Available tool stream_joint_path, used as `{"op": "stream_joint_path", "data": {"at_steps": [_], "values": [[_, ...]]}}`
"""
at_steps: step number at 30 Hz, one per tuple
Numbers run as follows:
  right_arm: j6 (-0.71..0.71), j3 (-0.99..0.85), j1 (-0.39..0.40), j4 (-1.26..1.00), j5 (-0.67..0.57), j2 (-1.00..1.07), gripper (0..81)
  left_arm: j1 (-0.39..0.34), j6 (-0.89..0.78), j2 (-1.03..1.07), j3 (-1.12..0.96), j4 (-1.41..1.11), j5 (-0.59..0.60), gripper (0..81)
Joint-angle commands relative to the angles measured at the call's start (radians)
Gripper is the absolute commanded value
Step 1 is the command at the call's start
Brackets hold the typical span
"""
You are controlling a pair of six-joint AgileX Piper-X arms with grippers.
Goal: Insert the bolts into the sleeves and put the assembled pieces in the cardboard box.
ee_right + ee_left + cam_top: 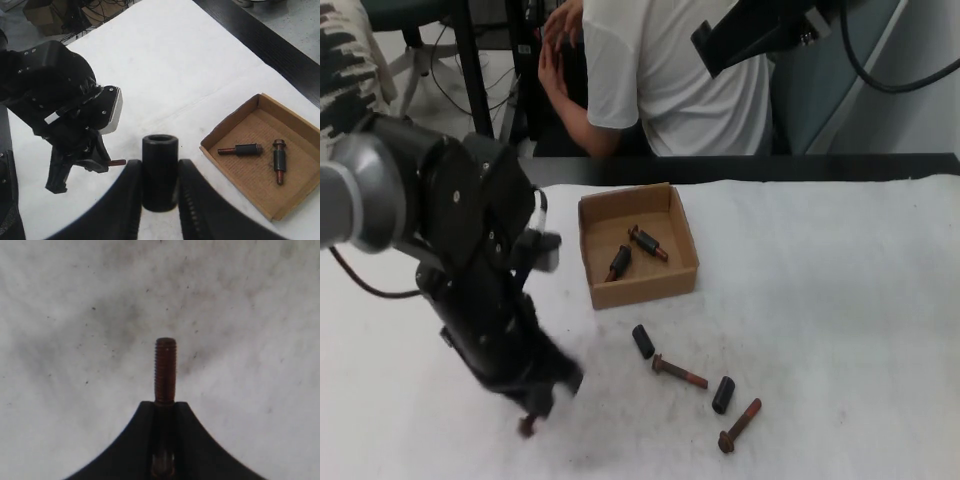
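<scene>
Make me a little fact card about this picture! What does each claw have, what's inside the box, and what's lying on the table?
Left claw: shut on a bolt, threaded end sticking out
Right claw: shut on a black sleeve
Cardboard box: two assembled pieces inside
Table: two loose sleeves and two loose bolts

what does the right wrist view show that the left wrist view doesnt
Right wrist view adds: the black cylindrical sleeve in the right gripper and the brown cardboard box holding two assembled pieces. Left wrist view adds: the threads on the rusty red metal bolt. Shared: that bolt clamped in the left gripper over the white cloth.
</scene>
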Motion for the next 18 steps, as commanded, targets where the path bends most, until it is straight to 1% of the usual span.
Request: {"op": "stream_joint_path", "data": {"at_steps": [1,5,8,10,13,15,17,18], "values": [[-0.009,-0.001,-0.003,-0.005,-0.006,-0.025,0.8,0.005,-0.229,-0.01,0.009,-0.146,0.073,0.0],[-0.004,-0.001,-0.003,-0.005,-0.006,-0.025,0.8,0.003,-0.462,-0.01,0.04,-0.315,0.063,0.0],[0.001,-0.001,-0.003,-0.005,-0.006,-0.025,0.8,0.003,-0.621,-0.01,0.078,-0.396,-0.021,0.0],[0.006,-0.001,-0.003,-0.005,-0.006,-0.025,0.8,0.003,-0.799,-0.01,0.107,-0.443,-0.082,0.0],[0.015,-0.001,-0.003,-0.003,-0.006,-0.025,0.8,0.003,-1.124,-0.01,0.16,-0.495,-0.127,0.0],[0.015,-0.001,-0.003,-0.003,-0.011,-0.025,0.8,0.002,-1.312,-0.01,0.184,-0.497,-0.153,0.0],[0.024,-0.001,0.002,-0.003,-0.013,-0.025,0.8,0.002,-1.437,-0.01,0.204,-0.497,-0.169,0.0],[0.024,-0.001,0.001,-0.003,-0.013,-0.025,0.8,0.002,-1.456,-0.01,0.209,-0.497,-0.179,0.0]]}}
